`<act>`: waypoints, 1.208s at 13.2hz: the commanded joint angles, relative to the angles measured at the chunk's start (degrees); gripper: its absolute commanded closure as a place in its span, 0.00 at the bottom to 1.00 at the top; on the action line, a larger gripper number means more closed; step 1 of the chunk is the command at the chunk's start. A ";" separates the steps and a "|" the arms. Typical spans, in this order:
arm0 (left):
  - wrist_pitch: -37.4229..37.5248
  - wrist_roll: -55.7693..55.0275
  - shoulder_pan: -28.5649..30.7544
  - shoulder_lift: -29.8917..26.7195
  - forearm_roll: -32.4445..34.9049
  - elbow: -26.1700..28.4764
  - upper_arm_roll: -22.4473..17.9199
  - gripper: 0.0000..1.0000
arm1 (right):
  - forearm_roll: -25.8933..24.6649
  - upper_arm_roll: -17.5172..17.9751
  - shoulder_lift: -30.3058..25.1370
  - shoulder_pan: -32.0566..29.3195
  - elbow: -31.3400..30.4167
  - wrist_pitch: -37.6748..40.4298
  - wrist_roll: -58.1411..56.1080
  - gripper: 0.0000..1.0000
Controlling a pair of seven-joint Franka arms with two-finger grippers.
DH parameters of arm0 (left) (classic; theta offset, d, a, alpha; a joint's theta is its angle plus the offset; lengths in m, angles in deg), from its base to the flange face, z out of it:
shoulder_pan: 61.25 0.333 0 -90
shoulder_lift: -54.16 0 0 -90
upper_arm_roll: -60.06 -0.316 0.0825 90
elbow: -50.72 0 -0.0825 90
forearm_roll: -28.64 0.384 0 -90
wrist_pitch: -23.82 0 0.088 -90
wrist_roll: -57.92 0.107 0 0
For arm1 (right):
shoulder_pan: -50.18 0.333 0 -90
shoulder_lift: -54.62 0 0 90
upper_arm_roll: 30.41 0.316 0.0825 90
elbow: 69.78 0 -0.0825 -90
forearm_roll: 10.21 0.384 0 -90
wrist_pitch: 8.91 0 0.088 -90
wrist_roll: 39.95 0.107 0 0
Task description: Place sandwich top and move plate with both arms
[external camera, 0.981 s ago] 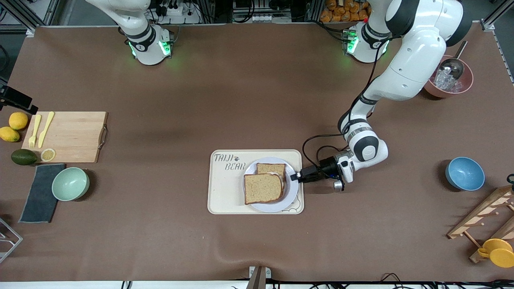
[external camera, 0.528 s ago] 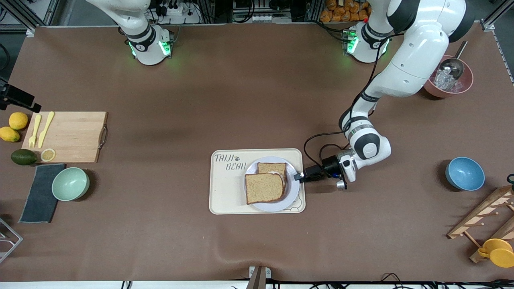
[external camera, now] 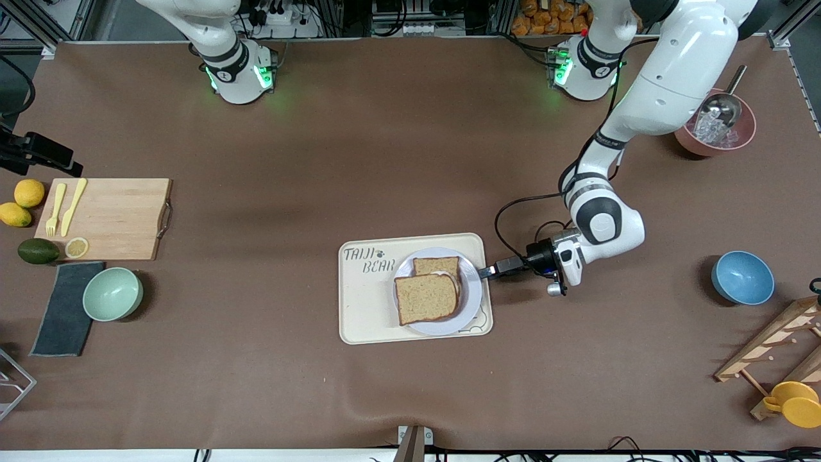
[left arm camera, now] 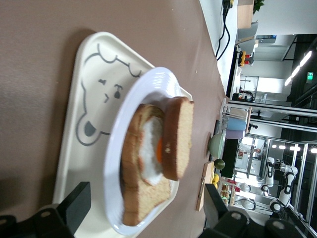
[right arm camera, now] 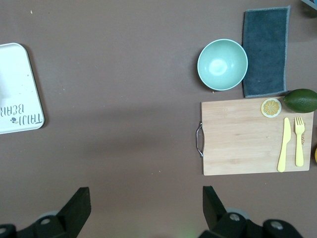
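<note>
tray: cream rectangular tray (external camera: 367, 308) with bear print, lying mid-table, nearest the front camera of the task things; a corner also shows in the right wrist view
plate: pale round plate (external camera: 473, 300) on the tray, at the tray's end toward the left arm
sandwich top: plain brown slice (external camera: 426, 298) lying on the egg slice, shifted toward the front camera so it does not cover it squarely; in the left wrist view it sits tilted over the egg (left arm camera: 157, 150)
egg slice: lower bread slice (external camera: 437, 265) on the plate, its edge farther from the front camera sticking out from under the top
left gripper: left gripper (external camera: 485, 273) low at the plate's rim on the left arm's side, pointing at the sandwich; fingers (left arm camera: 74, 206) spread wide, nothing between them, plate edge sits in the gap in the wrist view
right gripper: right gripper (right arm camera: 143, 208) up high over the table between the tray and the wooden board, jaws wide apart and empty; arm waits
green bowl: mint bowl (external camera: 112, 293) toward the right arm's end, beside a dark grey cloth (external camera: 64, 308)
board: wooden cutting board (external camera: 118, 218) farther from the front camera than the bowl, carrying yellow fork and knife (external camera: 65, 206) and a lemon slice (external camera: 77, 247)
fruit: avocado (external camera: 38, 251) and two lemons (external camera: 22, 202) beside the board
blue bowl: blue bowl (external camera: 742, 277) toward the left arm's end
pink bowl: pink bowl (external camera: 715, 131) with a metal scoop, farthest from the front camera, beside the left arm
</note>
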 commanded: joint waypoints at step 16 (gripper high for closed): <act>32.91 -57.21 6.03 -28.04 90.20 -14.11 0.49 0.00 | -0.54 -0.18 0.50 0.15 -0.12 0.23 -0.60 0.00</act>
